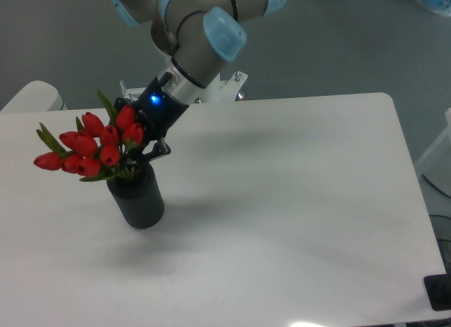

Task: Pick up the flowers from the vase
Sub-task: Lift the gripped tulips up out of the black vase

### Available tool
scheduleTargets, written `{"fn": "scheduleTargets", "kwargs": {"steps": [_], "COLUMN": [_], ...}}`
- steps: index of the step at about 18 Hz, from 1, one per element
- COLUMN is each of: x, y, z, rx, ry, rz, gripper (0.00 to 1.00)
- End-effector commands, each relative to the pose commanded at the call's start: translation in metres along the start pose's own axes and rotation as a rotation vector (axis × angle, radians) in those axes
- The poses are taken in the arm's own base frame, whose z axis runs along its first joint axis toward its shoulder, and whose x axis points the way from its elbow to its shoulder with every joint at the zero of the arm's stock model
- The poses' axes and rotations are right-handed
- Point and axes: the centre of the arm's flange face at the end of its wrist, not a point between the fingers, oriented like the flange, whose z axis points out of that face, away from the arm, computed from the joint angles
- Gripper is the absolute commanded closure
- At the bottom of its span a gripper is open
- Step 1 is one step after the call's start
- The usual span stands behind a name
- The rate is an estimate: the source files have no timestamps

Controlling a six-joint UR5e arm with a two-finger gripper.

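Flowers (91,145): a bunch of red tulip buds with green leaves, leaning out to the left, its heads above and left of the vase rim. The lowest part of the bunch meets the vase mouth; whether the stems sit inside or have just cleared the rim cannot be told.

Vase (137,199): a short dark cylinder, upright on the white table (296,200), directly beneath the stem end of the bunch. It casts a soft shadow to its right.

Gripper (143,156): black, tilted down and to the left, reaching in at the right side of the bunch just above the vase. Its fingers are pinched on the flowers near the base of the buds, with red heads and leaves overlapping the front of the tool. A blue light (153,99) glows on the gripper body.

Arm (201,41): grey segments with pale blue joint caps, descending from the upper edge toward the gripper, passing over the table's far edge.

Table: white, with rounded corners, filling most of the view; grey floor (338,38) lies behind it.
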Motion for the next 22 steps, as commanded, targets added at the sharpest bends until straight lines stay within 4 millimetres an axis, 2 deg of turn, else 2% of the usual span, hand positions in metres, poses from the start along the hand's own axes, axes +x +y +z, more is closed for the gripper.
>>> {"fn": "scheduleTargets", "kwargs": {"steps": [4,8,10,22], "x": [-0.003,-0.003,-0.003,0.024], "y": [-0.020,-0.028,-0.039,-0.084], "z": [-0.014,-0.023,-0.032,-0.078], "rx": [0.035,0.060,0.073,0.126], "ry": [-0.016,-0.024,-0.036,-0.104], "rz": [-0.022,-0.035,-0.064,-0.142], "gripper": [0.60,0.60,0.60,0.60]}}
